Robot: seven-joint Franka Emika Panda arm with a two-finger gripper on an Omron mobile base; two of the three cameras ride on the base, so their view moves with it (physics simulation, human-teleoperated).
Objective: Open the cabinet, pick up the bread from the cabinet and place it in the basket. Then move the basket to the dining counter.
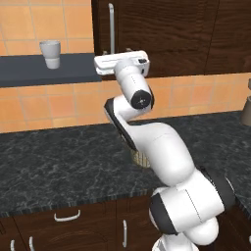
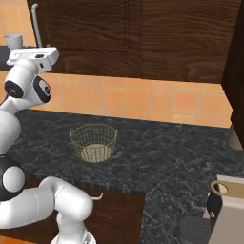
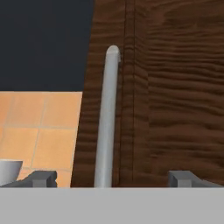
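The cabinet (image 3: 166,87) is shut, its dark wood door flush with the next panel, and the long silver bar handle (image 3: 106,122) runs upright down the door's left edge, straight ahead of the gripper (image 3: 113,177). The gripper's two finger tips stand spread as wide as they go, one on either side of the handle's lower part, gripping nothing; whether they have reached the bar or are just short of it cannot be told. The handle looks like rigid, smooth metal, likely a little slippery, so the firm place to take hold is probably across the bar below its rounded top, closing squarely from both sides; the door should then swing stiffly on its hinges, not slide. The bread is not to be seen and presumably sits behind that closed door. A small roll would probably be light and soft, so a gentle pinch across its middle would suit it. Below the cabinet, on the black speckled counter (image 2: 157,157), stands the wire basket (image 2: 94,142), upright, with nothing in it but its pale flat bottom; it looks light and stiff, best held by the rim. Left of the handle, a white cup (image 1: 50,53) stands on a dark shelf (image 1: 29,68); its contents cannot be seen.
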